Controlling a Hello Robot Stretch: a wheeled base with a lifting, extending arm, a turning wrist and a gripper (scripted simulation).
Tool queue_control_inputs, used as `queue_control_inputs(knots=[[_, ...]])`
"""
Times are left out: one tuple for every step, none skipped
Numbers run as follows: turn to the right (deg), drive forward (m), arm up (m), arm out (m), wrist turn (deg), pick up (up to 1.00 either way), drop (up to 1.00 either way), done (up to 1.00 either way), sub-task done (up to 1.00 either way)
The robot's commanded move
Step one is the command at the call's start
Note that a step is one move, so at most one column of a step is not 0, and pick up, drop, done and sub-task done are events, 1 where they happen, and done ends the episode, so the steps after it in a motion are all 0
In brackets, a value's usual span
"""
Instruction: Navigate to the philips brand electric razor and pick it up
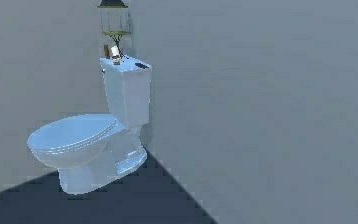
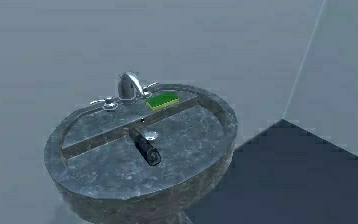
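Forward view: a white toilet (image 1: 85,145) sits left of centre against a grey wall, with dark floor (image 1: 137,205) along the bottom of the frame. On the tank lid (image 1: 127,68), upper centre-left, stand a small tan-and-white object (image 1: 114,52) and, just beside it to the right, a flat dark item (image 1: 140,66); both are too small to identify. A cage-like fixture (image 1: 113,14) hangs at the top edge above the tank. Arm side view: a dark stone sink (image 2: 87,178) occupies the centre-left, with a chrome faucet (image 2: 130,85) at its back rim and a green block (image 2: 164,100) on the rim just to the faucet's right. In the basin, just below the middle of the frame, lies a short dark cylindrical object (image 2: 148,149); by shape and colour I take it for the electric razor, resting on the basin surface near the drain. Dark floor (image 2: 302,170) shows at lower right. Gripper state: cannot tell from these frames. Judgement on progress: the navigation part looks largely done, since the probable razor lies on the side the arm reaches toward and near the frame's centre. The pickup is not yet done, as the object rests in the sink. What is left: reaching out to the basin, grasping, lifting clear.
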Motion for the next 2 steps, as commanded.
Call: queue_control_inputs(knots=[[0.0,0.0,0.38,0.0,0.0,0.0,0.0,0.0,0.0],[0.0,0.0,0.0,0.2,0.0,0.0,0.0,0.0,0.0]])
